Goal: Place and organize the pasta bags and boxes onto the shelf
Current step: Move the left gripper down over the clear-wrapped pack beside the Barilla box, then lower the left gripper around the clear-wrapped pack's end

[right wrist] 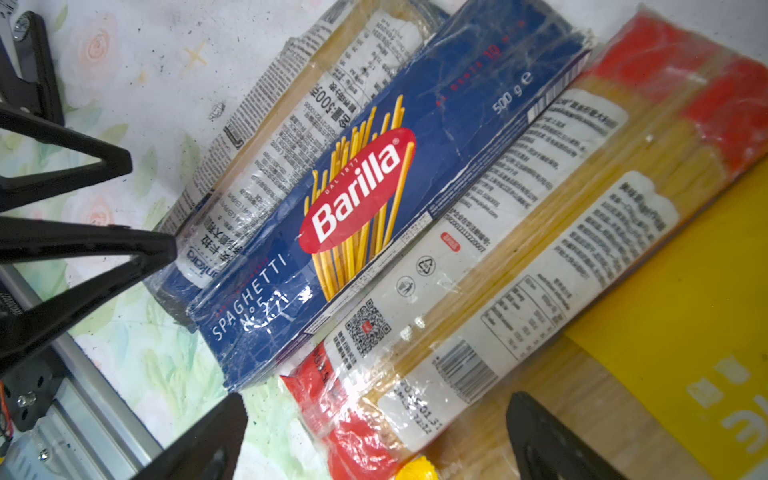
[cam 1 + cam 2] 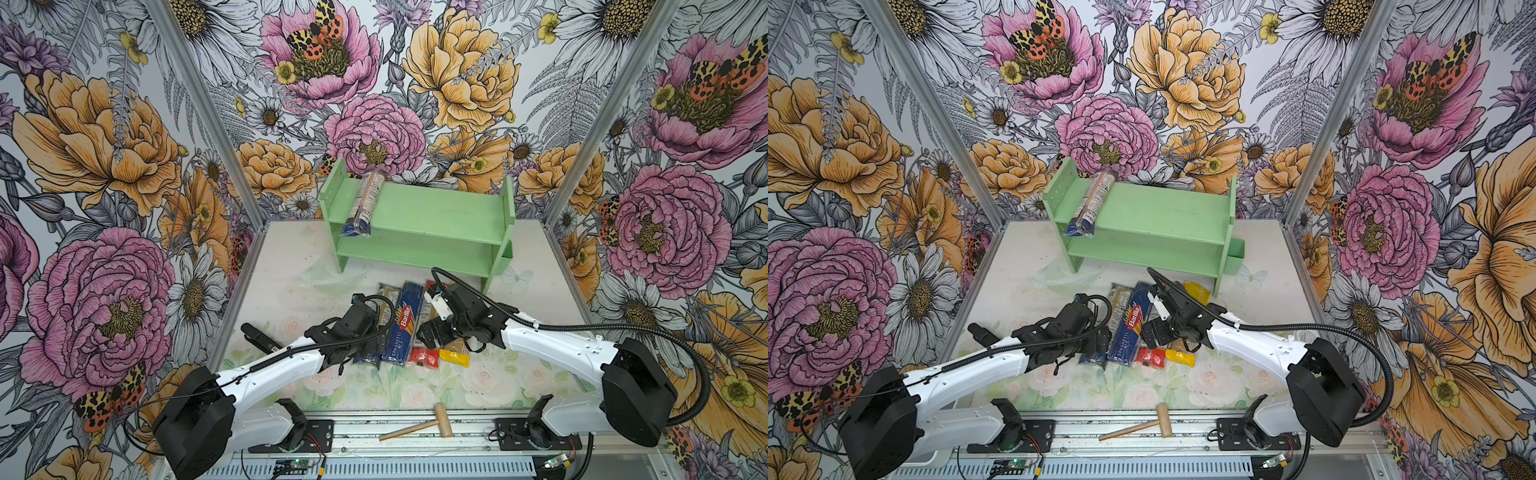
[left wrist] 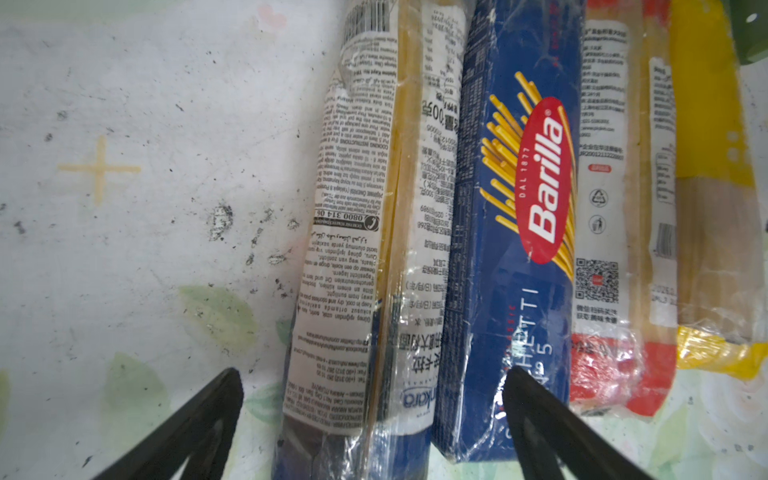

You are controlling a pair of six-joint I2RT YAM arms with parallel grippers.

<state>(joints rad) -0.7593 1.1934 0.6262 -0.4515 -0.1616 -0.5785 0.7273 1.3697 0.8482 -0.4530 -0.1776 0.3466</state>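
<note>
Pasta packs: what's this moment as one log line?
shelf: one clear bag on top | left fingers: open above blue-ended bag | right fingers: open above red-ended bag | Barilla box: between those bags

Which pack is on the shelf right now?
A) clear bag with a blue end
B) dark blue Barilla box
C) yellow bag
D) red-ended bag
A: a clear blue-ended bag lies across the top tier of the shelf, while the Barilla box, red-ended bag and yellow bag lie on the table.
</note>
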